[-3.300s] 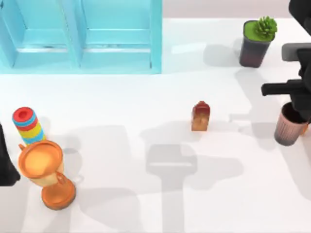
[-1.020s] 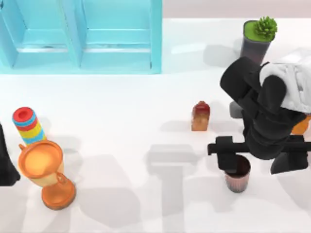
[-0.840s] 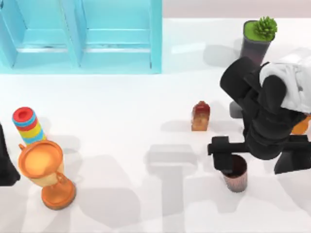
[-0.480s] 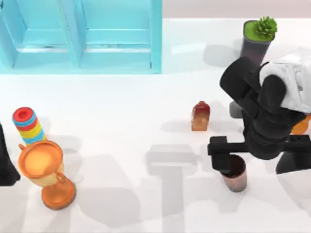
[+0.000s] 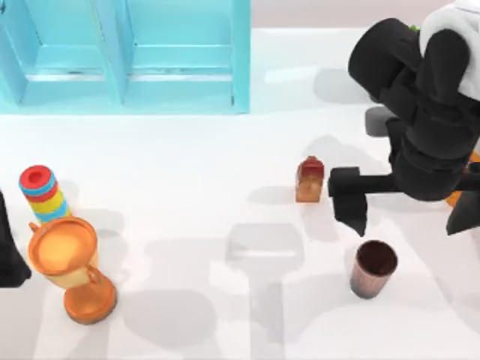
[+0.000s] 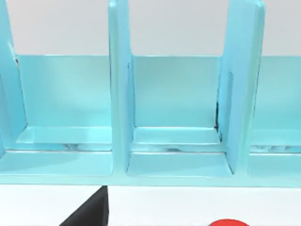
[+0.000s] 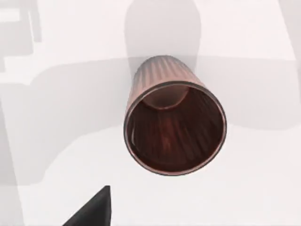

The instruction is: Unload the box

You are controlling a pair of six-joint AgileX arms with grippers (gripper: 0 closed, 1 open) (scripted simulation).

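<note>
The turquoise box (image 5: 127,60) with upright dividers stands at the back left, and its compartments (image 6: 176,113) look bare. A ribbed brown cup (image 5: 373,268) stands upright on the white table, front right, also seen from above as the cup (image 7: 174,122). My right gripper (image 5: 405,204) hovers just behind the cup, open and holding nothing, one dark fingertip (image 7: 94,209) showing. My left gripper (image 5: 9,247) is parked at the left edge, with one fingertip (image 6: 91,212) facing the box.
A small red-brown carton (image 5: 310,180) stands left of the right gripper. A stack of coloured rings (image 5: 41,193) and an orange goblet (image 5: 71,266) stand front left. An orange object (image 5: 466,193) peeks out behind the right arm.
My right arm carried the brown cup from the right edge to the front right, let it go there, then rose and pulled back. The left arm stayed still.
</note>
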